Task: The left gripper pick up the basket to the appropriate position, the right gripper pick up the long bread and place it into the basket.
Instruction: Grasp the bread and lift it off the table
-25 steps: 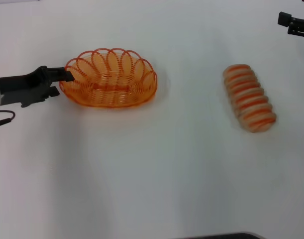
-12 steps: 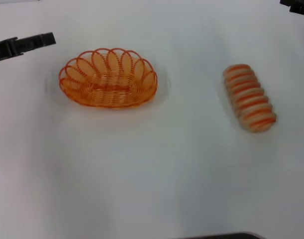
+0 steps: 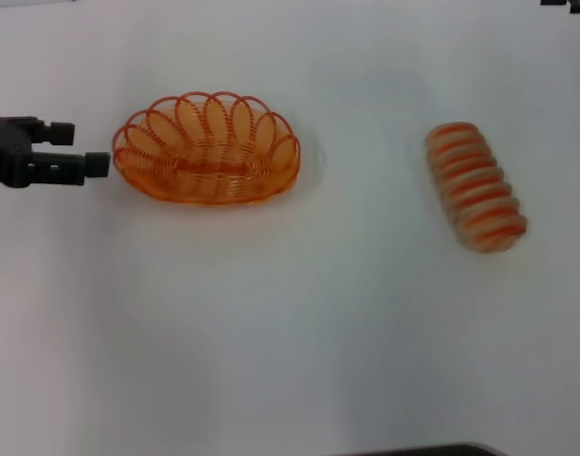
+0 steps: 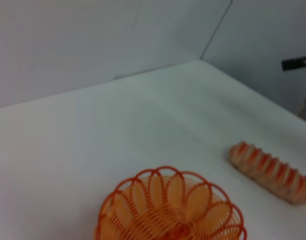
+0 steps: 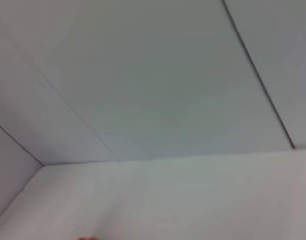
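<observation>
The orange wire basket (image 3: 207,149) rests on the white table at the left of the head view, and it also fills the lower part of the left wrist view as basket (image 4: 170,210). My left gripper (image 3: 83,146) is level with the basket's left end, a small gap short of the rim, open and holding nothing. The long bread (image 3: 476,186), tan with orange-red stripes, lies alone at the right, and shows as bread (image 4: 270,170) in the left wrist view. Only a dark sliver of my right gripper (image 3: 567,3) shows at the far right corner, well away from the bread.
The white table (image 3: 290,323) stretches bare between basket and bread and towards the front. A dark edge (image 3: 422,449) runs along the near side. Pale walls (image 5: 153,75) stand behind the table.
The left gripper left the basket's rim, swung off to the back left, and has come back beside the basket's left end. The right gripper has drawn away toward the far right corner. Basket and bread stayed put.
</observation>
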### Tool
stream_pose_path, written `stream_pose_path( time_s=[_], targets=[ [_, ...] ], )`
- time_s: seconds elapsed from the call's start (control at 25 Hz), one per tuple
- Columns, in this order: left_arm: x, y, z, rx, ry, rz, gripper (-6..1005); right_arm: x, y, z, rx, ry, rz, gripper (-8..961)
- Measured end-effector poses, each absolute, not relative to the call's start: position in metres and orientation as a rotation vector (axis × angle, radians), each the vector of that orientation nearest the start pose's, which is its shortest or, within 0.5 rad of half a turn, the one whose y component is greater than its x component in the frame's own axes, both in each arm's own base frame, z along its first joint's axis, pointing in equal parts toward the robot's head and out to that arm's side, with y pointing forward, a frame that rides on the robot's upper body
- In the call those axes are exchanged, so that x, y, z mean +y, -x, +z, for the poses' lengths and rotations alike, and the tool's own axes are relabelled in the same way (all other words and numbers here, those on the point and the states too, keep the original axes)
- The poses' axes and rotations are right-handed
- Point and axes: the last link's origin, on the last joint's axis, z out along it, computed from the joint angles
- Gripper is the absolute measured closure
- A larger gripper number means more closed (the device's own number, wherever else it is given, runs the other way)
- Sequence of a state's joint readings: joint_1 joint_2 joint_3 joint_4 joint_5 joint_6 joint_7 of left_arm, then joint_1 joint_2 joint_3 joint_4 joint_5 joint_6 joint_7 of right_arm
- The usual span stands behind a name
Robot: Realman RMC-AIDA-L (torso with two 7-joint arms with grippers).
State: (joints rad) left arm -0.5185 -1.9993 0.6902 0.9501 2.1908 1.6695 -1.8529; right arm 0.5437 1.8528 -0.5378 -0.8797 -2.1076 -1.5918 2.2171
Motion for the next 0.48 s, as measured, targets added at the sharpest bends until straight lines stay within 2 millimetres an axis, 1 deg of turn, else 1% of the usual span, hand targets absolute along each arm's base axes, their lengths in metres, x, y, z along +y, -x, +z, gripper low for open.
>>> stream_pose_path(
  time_s=[0.08, 0.28, 0.36, 0.48],
  targets=[
    [0.338, 0.271, 0.073, -0.928, 2.693, -0.339, 144, 0.37, -0.285, 0.15, 1.483, 2.25, 0.535, 93],
    [0.336, 0.269, 0.089, -0.801, 2.646, -0.319, 141, 0.377, -0.279, 0.136, 1.688, 2.224, 0.202, 96],
    [0.336, 0.268, 0.092, -0.763, 2.639, -0.317, 141, 0.381, -0.275, 0.131, 1.746, 2.19, 0.133, 97],
    [0.337, 0.27, 0.093, -0.741, 2.624, -0.318, 140, 0.387, -0.267, 0.124, 1.817, 2.135, 0.078, 98]
  ],
)
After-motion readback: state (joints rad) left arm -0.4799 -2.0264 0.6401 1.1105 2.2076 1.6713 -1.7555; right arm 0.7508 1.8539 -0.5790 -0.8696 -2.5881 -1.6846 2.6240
